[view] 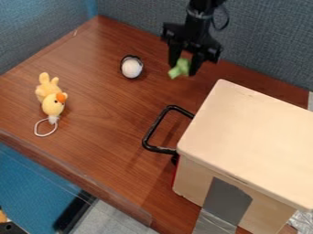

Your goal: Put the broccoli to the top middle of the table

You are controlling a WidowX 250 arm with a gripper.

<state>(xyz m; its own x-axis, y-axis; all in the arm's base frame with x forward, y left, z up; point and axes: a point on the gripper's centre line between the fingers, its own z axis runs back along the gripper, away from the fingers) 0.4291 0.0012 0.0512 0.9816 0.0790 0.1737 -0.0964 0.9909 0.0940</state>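
Gripping the lumpy green broccoli [178, 70] between its nearly closed fingers, the black gripper [184, 67] hangs at the far side of the wood-grained table [110, 125]. Grey tape [226, 201] marks the smooth, round-cornered cream box [254, 123]; a yellow toy [52, 100] has a looped cord.

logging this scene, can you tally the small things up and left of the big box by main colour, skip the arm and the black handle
green: 1 (broccoli, held in the gripper)
yellow: 1 (soft toy)
white: 1 (round thing with a black edge)
total: 3
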